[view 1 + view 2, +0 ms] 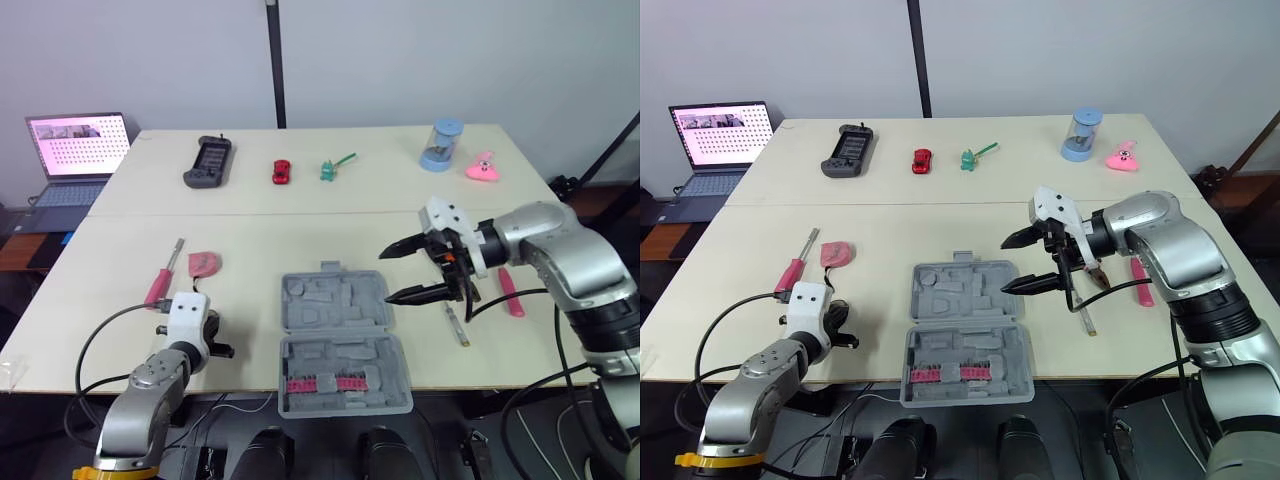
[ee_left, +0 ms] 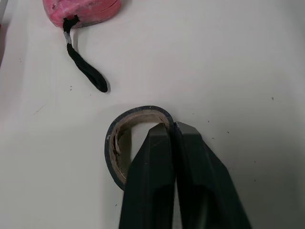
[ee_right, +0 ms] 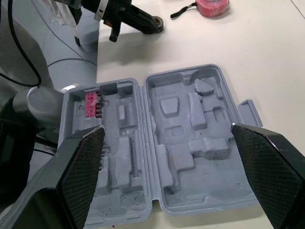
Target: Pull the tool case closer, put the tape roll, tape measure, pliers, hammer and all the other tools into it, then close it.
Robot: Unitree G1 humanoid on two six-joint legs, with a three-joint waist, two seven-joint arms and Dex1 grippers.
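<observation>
The grey tool case lies open near the table's front edge, with a strip of pink bits in its near half. My left gripper is shut on the wall of the black tape roll, low at the front left of the table. The pink tape measure and a pink-handled screwdriver lie just beyond it. My right gripper hovers open over the case's right edge, holding nothing. A pink-handled tool and a thin metal tool lie right of the case.
Along the far side of the table lie a black handheld device, a red toy car, a green toy, a clear jar with a blue lid and a pink toy. A laptop stands off the far left corner.
</observation>
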